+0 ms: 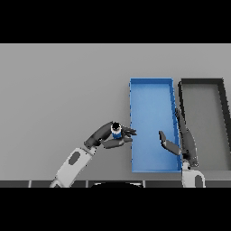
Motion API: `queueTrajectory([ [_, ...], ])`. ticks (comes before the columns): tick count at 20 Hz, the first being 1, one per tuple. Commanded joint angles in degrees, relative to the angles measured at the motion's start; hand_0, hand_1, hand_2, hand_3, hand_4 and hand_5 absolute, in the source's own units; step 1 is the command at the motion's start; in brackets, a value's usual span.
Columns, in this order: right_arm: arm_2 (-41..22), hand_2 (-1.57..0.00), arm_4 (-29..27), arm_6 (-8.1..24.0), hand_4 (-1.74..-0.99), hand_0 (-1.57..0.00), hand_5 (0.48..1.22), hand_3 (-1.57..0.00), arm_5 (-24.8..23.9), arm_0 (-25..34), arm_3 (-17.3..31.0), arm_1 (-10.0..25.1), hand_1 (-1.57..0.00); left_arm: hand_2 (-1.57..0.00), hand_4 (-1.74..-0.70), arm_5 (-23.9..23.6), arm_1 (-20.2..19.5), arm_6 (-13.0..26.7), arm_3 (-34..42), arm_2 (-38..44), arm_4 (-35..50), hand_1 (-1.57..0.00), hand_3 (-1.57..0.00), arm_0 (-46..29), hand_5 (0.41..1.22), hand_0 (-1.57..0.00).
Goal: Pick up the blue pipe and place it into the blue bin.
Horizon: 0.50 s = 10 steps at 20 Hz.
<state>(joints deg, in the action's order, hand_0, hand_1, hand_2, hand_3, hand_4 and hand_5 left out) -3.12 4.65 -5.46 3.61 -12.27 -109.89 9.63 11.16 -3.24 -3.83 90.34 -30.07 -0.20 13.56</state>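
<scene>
A short blue pipe [116, 131] with a dark top end sits upright in my left hand [109, 136], whose fingers and thumb curl round it. The hand is just left of the blue bin [151, 88], its fingertips reaching the bin's left wall. The blue bin is a long shallow tray in the middle right of the table, with nothing showing inside it. My right hand [182, 140] hangs open over the bin's right wall, thumb pointing left into the bin, fingers straight and pointing away from me.
A dark grey bin [200, 81] stands right beside the blue bin, on its right, with a narrow gap between them. The grey table [58, 90] stretches wide to the left and back.
</scene>
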Motion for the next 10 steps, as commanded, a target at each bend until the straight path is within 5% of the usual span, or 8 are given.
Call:
queueTrajectory([
  [1, -0.1, -0.09, -4.7, 2.6, -1.202, 0.00, 0.624, 0.00, 3.5, 1.2, -0.8, 0.8, -0.02, -1.57, -1.47, 0.1, 0.4, 0.4, 0.3, 0.0, 0.0, -1.57, -1.57, 0.1, 1.221, -1.57],
  [7, -2.2, -0.11, -21.7, 17.6, -1.247, 0.00, 0.568, 0.00, 14.2, 11.3, -8.9, 9.9, -0.01, -1.57, -1.47, 1.7, 0.6, 0.6, 1.3, 0.5, -1.1, -1.57, -1.57, -1.3, 1.221, -1.57],
  [10, -5.8, -0.09, -22.2, 24.0, -1.270, 0.00, 0.558, 0.00, 14.8, 18.5, -10.0, 11.8, -0.01, -1.57, -1.47, 2.0, 1.3, 2.0, 1.7, 1.3, -1.5, -1.57, -1.57, -0.8, 1.221, -1.57],
])
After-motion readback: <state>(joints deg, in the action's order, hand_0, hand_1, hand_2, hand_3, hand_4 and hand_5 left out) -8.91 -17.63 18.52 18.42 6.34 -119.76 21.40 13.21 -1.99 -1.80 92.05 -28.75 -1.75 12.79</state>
